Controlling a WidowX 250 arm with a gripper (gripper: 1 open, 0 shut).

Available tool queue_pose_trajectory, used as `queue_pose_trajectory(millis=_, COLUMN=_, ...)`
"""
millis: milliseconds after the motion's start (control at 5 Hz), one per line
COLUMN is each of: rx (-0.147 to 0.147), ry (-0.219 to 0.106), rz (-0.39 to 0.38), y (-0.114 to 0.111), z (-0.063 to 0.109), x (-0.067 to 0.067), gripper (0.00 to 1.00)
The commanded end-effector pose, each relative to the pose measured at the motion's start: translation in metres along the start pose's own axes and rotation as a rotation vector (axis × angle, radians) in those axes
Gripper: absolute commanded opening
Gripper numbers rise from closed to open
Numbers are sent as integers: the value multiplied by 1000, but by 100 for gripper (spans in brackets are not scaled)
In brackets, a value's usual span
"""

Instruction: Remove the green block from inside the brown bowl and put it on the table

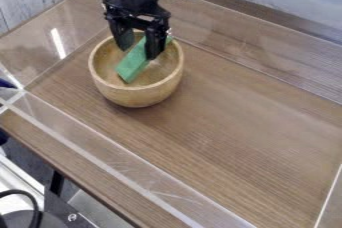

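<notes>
A light-brown wooden bowl (134, 89) stands on the left part of the wood-grain table (241, 112). Inside it a flat bright-green block (132, 64) leans tilted, its upper end toward the far rim. My black gripper (138, 44) points straight down over the bowl's far side. Its jaws are open, and the fingers (158, 42) straddle the block's upper end. The fingertips reach about rim height. Nothing is held; I cannot tell whether a finger touches the block.
Low clear acrylic walls (54, 112) border the table on the left and front sides. Grey wooden boards run along the back behind the far wall.
</notes>
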State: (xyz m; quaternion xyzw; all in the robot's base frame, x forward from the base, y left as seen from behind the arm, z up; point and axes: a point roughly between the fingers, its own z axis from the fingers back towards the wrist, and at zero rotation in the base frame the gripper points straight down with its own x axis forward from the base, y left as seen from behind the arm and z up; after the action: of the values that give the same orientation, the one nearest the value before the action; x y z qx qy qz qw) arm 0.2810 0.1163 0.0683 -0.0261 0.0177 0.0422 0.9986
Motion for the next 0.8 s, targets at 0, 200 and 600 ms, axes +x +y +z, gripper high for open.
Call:
queue_pose_trajectory(millis=0, rx=23, ry=-30, rz=10, y=8, z=5, x=7, gripper=100)
queue_pose_trajectory(millis=200, rx=26, ry=-21, rz=15, y=11, z=-2, x=9, gripper=100)
queue_pose_trajectory(millis=600, rx=27, ry=-14, rz=21, y=15, z=-10, x=13, gripper=0)
